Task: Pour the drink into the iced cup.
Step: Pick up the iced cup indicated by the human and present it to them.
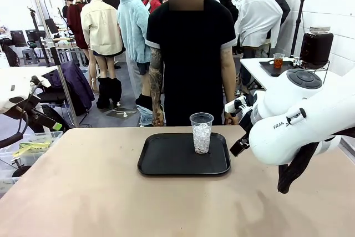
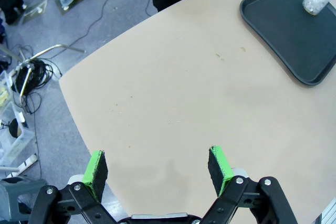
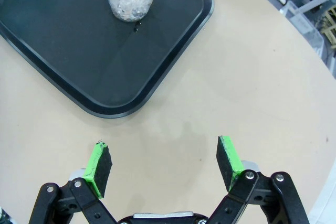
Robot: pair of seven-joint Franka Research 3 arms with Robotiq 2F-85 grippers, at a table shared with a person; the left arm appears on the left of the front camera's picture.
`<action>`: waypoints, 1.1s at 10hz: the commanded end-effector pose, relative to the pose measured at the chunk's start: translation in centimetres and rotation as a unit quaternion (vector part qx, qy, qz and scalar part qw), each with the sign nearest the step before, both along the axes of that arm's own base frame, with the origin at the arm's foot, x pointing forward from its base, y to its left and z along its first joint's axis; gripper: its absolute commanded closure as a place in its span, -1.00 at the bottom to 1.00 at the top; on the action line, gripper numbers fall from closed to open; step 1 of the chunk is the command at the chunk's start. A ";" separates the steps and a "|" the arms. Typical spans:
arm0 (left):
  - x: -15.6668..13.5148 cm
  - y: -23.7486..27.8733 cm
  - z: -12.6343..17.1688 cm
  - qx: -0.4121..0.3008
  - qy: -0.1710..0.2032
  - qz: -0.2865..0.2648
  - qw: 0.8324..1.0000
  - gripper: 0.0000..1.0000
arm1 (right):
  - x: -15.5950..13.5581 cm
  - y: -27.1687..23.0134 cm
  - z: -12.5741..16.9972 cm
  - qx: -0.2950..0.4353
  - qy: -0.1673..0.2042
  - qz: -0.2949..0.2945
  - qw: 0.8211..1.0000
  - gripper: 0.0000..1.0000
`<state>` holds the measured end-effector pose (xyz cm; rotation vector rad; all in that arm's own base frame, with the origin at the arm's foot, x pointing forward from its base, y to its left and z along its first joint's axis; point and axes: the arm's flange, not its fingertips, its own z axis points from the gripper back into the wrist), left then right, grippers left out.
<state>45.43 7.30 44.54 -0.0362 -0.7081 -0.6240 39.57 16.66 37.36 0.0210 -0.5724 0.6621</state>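
Just right of centre on a black rectangular plastic tray stands a clear plastic cup packed with white ice. The tray lies on the tan bench. The right gripper hangs over bare bench near the tray's corner, jaws spread wide, holding nothing. The left gripper, equally spread and empty, hangs well apart from the tray. The reddish-amber drink is in a clear plastic cup on a white table far behind.

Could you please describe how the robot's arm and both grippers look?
The right arm is glossy white with rounded joints, a dark grey cap, black lettering and a black hose. The left gripper and right gripper have black linked fingers with green pads.
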 end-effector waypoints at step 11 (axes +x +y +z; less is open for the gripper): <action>-0.1 0.2 0.1 0.002 0.000 0.001 1.000 -1.00 | -0.1 0.1 0.0 0.000 0.000 0.000 1.000 -1.00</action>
